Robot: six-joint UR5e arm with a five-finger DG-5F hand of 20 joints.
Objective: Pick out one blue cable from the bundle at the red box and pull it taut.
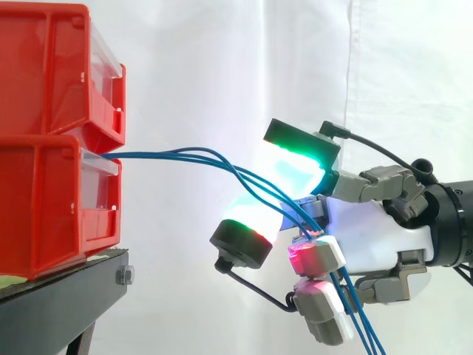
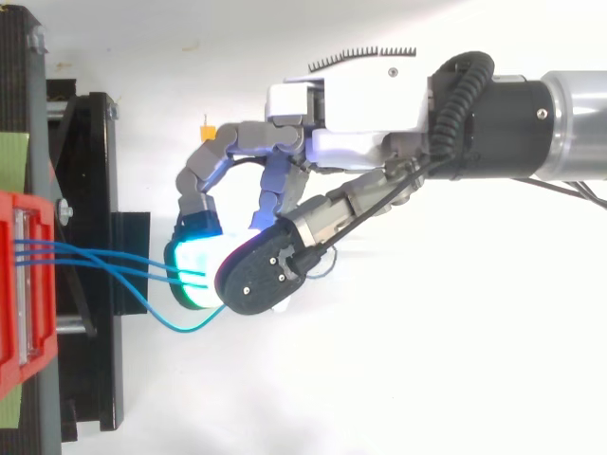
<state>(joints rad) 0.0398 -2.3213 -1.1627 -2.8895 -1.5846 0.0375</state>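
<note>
Fingers [image 1: 303, 151] curled round the blue cables [image 1: 185, 155], bundle caged between the green-lit pad above and the thumb pad below.

Side view:
- hand [image 1: 377, 237] sits well clear of the red bins [image 1: 44, 207], on their open-front side, palm facing the bins.
- cables leave the front lip of the lower bin, run together away from the bins in a shallow bow, then drop toward the hand.
- strands fan apart slightly about halfway from the bins to the hand.
- they go in through the gap between the upper finger and the thumb, pass against the red-lit pads, then turn steeply down on the hand's far side from the bins and run out of frame.
- upper pad and thumb pad stand apart from each other; can't tell how hard the red-lit pads bear on the strands.
- bins are stacked two high on the black stand [image 1: 59, 303], white curtain [image 1: 222, 59] behind.

Top view:
- hand [image 2: 365, 100] reaches toward the bins [image 2: 11, 313], fingers [image 2: 194, 256] bent over, thumb closing from the opposite side.
- cables [image 2: 104, 258] come off the bin front side by side, cross over the stand [image 2: 90, 284] and end between the cyan-green pad and the thumb.
- one strand splits off past the stand, sags in a loose loop to one side of the others, and meets the hand at the thumb.
- the rest run nearly straight from bins to pad.
</note>
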